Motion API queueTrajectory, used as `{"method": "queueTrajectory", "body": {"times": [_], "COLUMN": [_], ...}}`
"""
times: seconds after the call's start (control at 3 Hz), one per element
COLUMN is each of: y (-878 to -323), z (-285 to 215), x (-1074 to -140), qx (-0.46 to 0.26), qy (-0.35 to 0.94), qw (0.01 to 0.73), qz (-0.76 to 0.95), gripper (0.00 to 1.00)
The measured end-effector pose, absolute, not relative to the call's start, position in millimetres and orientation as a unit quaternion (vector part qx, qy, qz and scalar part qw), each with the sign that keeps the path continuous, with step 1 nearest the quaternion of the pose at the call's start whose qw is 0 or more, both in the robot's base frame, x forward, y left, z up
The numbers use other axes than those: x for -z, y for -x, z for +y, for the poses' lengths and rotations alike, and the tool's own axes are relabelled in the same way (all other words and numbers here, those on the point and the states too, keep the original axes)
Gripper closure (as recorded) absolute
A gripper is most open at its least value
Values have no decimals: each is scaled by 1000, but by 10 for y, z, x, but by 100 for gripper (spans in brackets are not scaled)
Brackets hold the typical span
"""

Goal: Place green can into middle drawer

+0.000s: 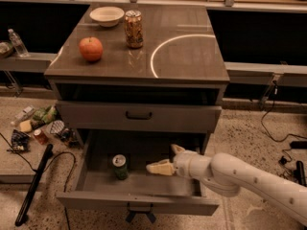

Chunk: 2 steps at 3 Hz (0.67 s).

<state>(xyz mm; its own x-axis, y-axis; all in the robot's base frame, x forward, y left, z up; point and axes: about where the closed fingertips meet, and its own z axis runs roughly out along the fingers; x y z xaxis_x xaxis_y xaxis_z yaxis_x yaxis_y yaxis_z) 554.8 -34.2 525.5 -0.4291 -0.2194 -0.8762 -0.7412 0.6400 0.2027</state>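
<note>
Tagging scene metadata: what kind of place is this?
Likely a lab or test space, not a home: freestanding grey cabinet, cables and snack litter on speckled floor. The gripper hangs open in the middle drawer, beside the green can.
</note>
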Motion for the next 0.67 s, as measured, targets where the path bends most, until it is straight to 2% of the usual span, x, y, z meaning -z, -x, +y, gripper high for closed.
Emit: {"method": "queueTrajectory", "body": {"times": [0.33,0.67], "y": [-5186,-5073], "z": [-853,-1142], "x": [-5733,-5845], "qx": [-282,-271], "qy": [288,273], "qw": [455,463], "qz": [794,798], "gripper": [45,52]}}
